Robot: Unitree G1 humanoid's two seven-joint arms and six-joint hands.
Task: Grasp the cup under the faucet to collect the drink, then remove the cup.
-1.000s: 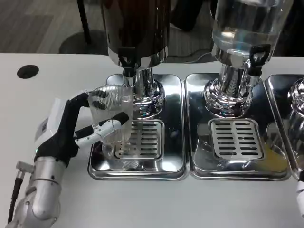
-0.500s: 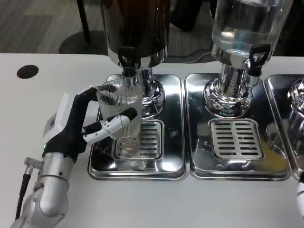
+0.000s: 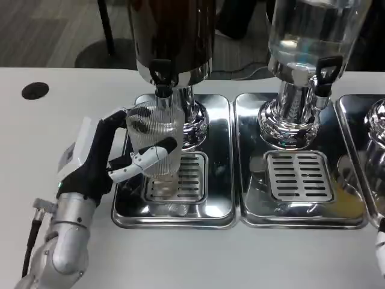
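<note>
Standing in a row at the back of the white table point(image 3: 72, 78) are two drink dispensers, their tops out of sight: a dark one point(image 3: 173, 36) with a black faucet point(image 3: 160, 75), and a clear one point(image 3: 313, 36) with its own black tap point(image 3: 325, 71). Each is sitting on its own steel drip tray, the left tray point(image 3: 129, 214) and the middle tray point(image 3: 252, 211), and a slice of a third tray point(image 3: 355, 120) with a glassy object on it is showing at the picture's right edge. One ribbed clear cup point(image 3: 155, 141) is in play. One black round spot point(image 3: 35, 90) is lying on the table, well apart from the fingers, toward the far left.

The left hand point(image 3: 105, 159) is reaching in from the lower left, its silver forearm rising toward the tray, and its fingers point(image 3: 150, 158) are wrapping around the cup: one is crossing the near face, another curling behind the far side near the rim. The cup is standing upright between them, directly beneath the dark dispenser's faucet and above the slotted grate point(image 3: 189, 177) of the left tray; whether its base is touching the grate cannot be told.

Just a white sliver of the right hand point(image 3: 380, 250) is peeking in at the lower right edge, and its finger state cannot be told.
</note>
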